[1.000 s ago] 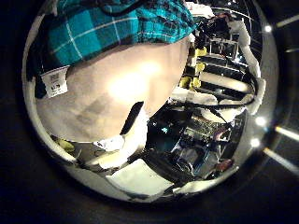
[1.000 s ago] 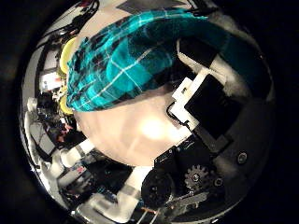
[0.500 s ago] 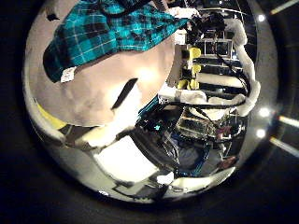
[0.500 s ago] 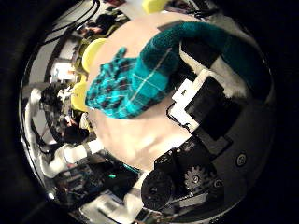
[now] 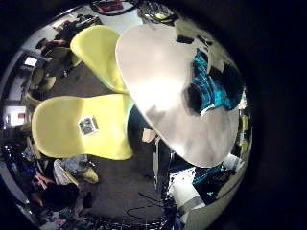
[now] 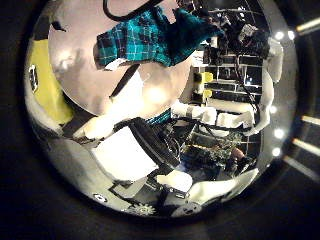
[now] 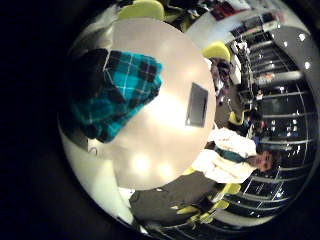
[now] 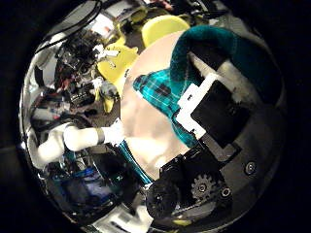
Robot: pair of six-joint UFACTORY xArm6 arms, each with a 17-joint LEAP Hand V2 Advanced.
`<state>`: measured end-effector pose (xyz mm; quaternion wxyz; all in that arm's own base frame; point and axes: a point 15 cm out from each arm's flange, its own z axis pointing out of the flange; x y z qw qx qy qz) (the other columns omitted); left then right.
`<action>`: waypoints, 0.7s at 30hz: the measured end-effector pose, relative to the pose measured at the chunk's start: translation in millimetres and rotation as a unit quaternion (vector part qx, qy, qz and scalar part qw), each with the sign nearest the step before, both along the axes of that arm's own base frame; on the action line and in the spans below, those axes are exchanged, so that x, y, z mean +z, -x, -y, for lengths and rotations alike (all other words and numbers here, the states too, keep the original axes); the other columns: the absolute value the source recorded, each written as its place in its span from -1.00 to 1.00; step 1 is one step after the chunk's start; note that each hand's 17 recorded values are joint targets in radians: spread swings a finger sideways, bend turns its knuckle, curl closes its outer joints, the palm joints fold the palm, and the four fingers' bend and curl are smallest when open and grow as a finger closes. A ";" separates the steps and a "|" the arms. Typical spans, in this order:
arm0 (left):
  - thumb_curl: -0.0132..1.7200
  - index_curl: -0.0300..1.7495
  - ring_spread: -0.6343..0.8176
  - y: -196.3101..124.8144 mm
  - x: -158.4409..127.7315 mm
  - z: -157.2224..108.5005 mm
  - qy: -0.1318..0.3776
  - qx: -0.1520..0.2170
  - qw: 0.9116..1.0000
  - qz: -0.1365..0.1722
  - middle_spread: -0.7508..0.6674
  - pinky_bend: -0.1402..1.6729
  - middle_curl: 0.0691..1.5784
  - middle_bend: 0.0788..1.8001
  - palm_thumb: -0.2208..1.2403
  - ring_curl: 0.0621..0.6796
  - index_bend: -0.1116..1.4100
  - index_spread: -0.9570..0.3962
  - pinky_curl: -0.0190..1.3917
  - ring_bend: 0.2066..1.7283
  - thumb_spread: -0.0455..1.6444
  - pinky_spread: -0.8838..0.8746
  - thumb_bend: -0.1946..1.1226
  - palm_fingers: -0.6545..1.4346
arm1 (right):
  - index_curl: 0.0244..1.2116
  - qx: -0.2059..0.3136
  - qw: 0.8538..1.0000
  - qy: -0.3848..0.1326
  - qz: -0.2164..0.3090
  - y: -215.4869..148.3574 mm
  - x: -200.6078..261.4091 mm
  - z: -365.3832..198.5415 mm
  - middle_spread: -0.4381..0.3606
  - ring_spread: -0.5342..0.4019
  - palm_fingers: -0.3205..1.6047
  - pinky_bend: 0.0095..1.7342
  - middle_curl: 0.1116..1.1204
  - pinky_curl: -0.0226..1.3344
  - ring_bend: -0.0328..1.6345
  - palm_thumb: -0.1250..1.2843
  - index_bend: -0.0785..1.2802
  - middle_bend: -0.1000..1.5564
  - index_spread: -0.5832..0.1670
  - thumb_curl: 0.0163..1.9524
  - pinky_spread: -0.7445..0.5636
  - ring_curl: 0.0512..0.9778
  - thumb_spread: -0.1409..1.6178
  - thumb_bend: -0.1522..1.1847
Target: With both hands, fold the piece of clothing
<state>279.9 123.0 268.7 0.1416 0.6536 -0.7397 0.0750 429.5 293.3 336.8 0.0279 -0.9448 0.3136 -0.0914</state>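
You have no outside view here, so colours come from the palm cameras only. The piece of clothing point(image 7: 118, 92), a teal and dark checked garment, lies bunched on the round pale table point(image 7: 160, 140), toward one edge; a dark flat rectangle point(image 7: 197, 104) rests on the table apart from it. Yellow chairs point(image 5: 82, 129) stand beside the table, and shelving with clutter fills the room behind. Your left hand point(image 6: 128, 152) is raised well off the table, and you cannot tell how its fingers stand. Your right hand point(image 8: 216, 107) sits close over the garment, with cloth draped over its fingers point(image 8: 225, 76); whether they clasp it, you cannot tell.
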 end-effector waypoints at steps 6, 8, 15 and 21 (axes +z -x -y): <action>-0.63 -0.48 -0.54 21.0 4.0 -17.2 -0.001 0.023 1.000 0.009 -0.25 -0.30 -0.38 -0.60 -0.12 -0.16 -0.60 0.12 -0.42 -0.15 0.46 -0.22 -0.73 0.07 | 0.43 0.056 0.997 0.039 -0.033 18.7 -53.8 -65.1 -0.32 -0.39 0.40 0.28 0.55 0.73 0.63 0.50 0.69 0.60 -0.16 -0.08 -0.22 0.65 0.43 -0.81; -0.63 -0.48 -0.54 28.0 4.1 -23.6 0.000 0.028 1.000 0.009 -0.25 -0.30 -0.37 -0.60 -0.13 -0.15 -0.60 0.12 -0.41 -0.14 0.46 -0.22 -0.73 0.07 | 0.40 0.056 0.997 0.047 -0.040 17.2 -68.3 -72.7 -0.32 -0.39 0.40 0.25 0.51 0.68 0.60 0.43 0.61 0.56 -0.18 -0.12 -0.25 0.61 0.44 -0.83; -0.62 -0.45 -0.54 40.2 12.3 -20.2 -0.002 0.032 0.999 0.016 -0.26 -0.28 -0.33 -0.60 -0.14 -0.10 -0.59 0.11 -0.40 -0.13 0.45 -0.23 -0.73 0.06 | 0.10 0.047 0.995 0.072 -0.044 -4.7 -95.2 -61.0 -0.55 -0.39 -0.59 0.07 0.16 0.47 0.44 0.23 -0.23 0.06 -0.45 -0.26 -0.30 0.39 0.48 -0.83; -0.61 -0.43 -0.54 45.8 16.6 -13.6 -0.007 0.033 0.999 0.021 -0.27 -0.28 -0.31 -0.61 -0.14 -0.07 -0.59 0.10 -0.39 -0.14 0.44 -0.23 -0.73 0.05 | -0.27 0.012 0.999 0.040 -0.016 -38.2 -57.9 -25.8 -0.16 0.22 -0.78 -0.01 -0.25 0.29 0.02 0.01 -0.62 -0.41 -0.66 -0.41 0.31 -0.04 0.43 -0.85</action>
